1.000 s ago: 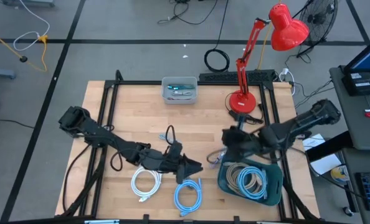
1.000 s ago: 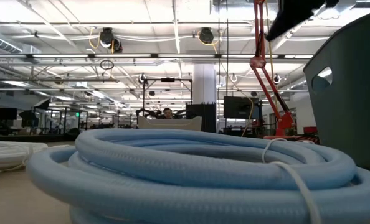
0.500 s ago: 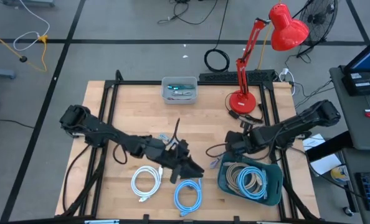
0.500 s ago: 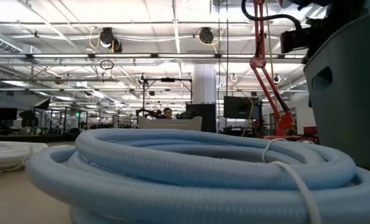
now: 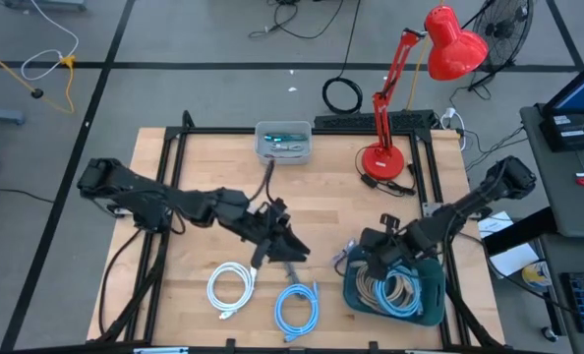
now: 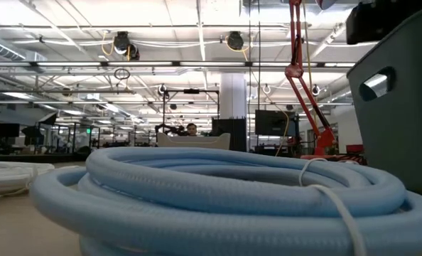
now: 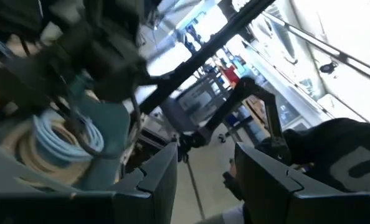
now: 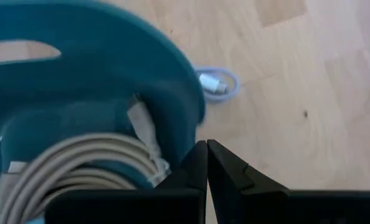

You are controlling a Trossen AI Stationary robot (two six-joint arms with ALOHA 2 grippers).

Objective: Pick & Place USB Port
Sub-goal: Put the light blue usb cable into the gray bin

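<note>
the blue cable coil (image 5: 296, 307) lies flat on the table, just in front of the left gripper (image 5: 294, 251) — its fingers parted, holding nothing — the nearer hand. the right gripper (image 5: 363, 264), pinched shut and empty, hangs at the teal bin (image 5: 432, 303) rim.

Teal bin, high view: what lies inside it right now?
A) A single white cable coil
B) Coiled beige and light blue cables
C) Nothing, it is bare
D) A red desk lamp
B: the teal bin near the table's front right holds coiled beige and light blue cables, with the right gripper at its rim.
</note>
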